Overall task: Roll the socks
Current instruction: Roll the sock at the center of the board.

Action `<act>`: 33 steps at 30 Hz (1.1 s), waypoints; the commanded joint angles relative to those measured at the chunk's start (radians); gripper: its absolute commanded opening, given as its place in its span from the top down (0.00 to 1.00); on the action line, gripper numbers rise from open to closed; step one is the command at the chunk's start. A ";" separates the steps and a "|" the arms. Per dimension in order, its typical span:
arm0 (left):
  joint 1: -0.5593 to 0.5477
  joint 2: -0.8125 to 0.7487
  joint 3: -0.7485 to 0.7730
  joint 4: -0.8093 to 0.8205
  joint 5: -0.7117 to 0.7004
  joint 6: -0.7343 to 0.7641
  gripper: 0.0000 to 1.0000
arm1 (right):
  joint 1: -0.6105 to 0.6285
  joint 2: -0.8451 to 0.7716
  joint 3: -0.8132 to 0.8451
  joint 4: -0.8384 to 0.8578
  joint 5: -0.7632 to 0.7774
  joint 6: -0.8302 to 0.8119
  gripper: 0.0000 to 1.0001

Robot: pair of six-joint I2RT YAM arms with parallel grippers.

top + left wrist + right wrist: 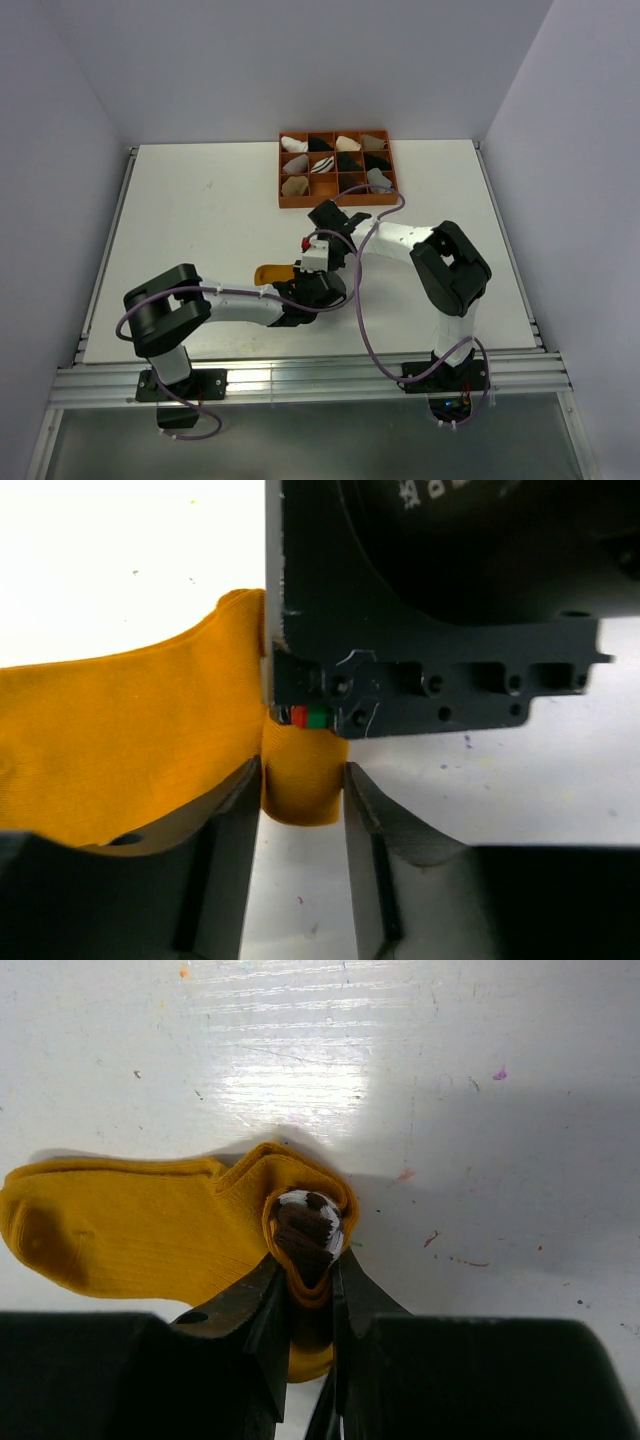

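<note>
Only the right claw pinches the mustard sock (pixel 130 1225) at its cuff end. The left claw (pixel 300 775) is closing around a fold and the right claw (pixel 307 1265) clamps the curled cuff. Left of them, the foot lies flat on the desk (pixel 450 1080), so the roll looks barely started.

white table (pixel 200 230), plain pale walls (pixel 300 60)

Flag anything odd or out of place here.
Nothing spilled or damaged. The mustard sock is bunched at its cuff end, where the right hand pinches it and the left hand is still closing on it; its foot lies flat.
</note>
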 commanded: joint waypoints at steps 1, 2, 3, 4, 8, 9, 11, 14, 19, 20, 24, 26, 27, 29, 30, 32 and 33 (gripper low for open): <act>-0.016 0.043 0.076 -0.074 -0.070 0.034 0.58 | -0.004 -0.002 0.036 -0.044 0.033 -0.009 1.00; -0.021 0.055 0.087 -0.086 -0.070 0.030 0.59 | -0.004 -0.002 0.037 -0.046 0.033 -0.009 1.00; -0.024 0.068 0.108 -0.109 -0.072 0.029 0.61 | -0.004 -0.002 0.040 -0.047 0.033 -0.008 1.00; -0.025 0.092 0.119 -0.120 -0.070 0.024 0.65 | -0.004 -0.003 0.042 -0.047 0.033 -0.008 1.00; -0.030 0.148 0.181 -0.194 -0.082 0.006 0.84 | -0.004 0.000 0.048 -0.044 0.028 -0.006 1.00; -0.031 0.149 0.185 -0.195 -0.082 0.006 0.89 | -0.005 -0.005 0.046 -0.043 0.026 -0.005 1.00; -0.031 0.143 0.179 -0.185 -0.079 0.009 0.99 | -0.007 -0.009 0.040 -0.031 0.023 -0.002 1.00; -0.028 0.111 0.149 -0.154 -0.073 0.015 0.99 | -0.019 -0.032 0.010 0.003 0.007 0.012 0.97; 0.001 0.013 0.047 -0.068 0.012 -0.005 0.99 | -0.045 -0.141 -0.075 0.103 0.006 0.035 0.64; 0.031 -0.009 0.026 -0.048 0.074 -0.015 0.99 | -0.048 -0.158 -0.084 0.132 0.013 0.037 0.56; 0.130 -0.156 -0.135 0.111 0.253 -0.110 0.99 | -0.050 -0.242 -0.134 0.201 0.030 0.021 0.41; 0.183 -0.194 -0.204 0.154 0.331 -0.149 0.99 | -0.050 -0.256 -0.157 0.239 0.022 0.023 0.37; 0.199 -0.223 -0.224 0.188 0.355 -0.188 0.99 | -0.050 -0.264 -0.165 0.249 0.017 0.024 0.36; 0.246 -0.246 -0.264 0.234 0.419 -0.232 0.99 | -0.048 -0.266 -0.179 0.279 -0.009 0.029 0.34; 0.265 -0.262 -0.314 0.262 0.485 -0.256 0.99 | -0.045 -0.266 -0.196 0.291 -0.015 0.037 0.34; 0.318 -0.268 -0.365 0.360 0.539 -0.324 0.99 | -0.037 -0.266 -0.210 0.324 -0.021 0.040 0.34; 0.332 -0.262 -0.397 0.375 0.559 -0.354 0.99 | -0.028 -0.263 -0.220 0.333 -0.029 0.044 0.34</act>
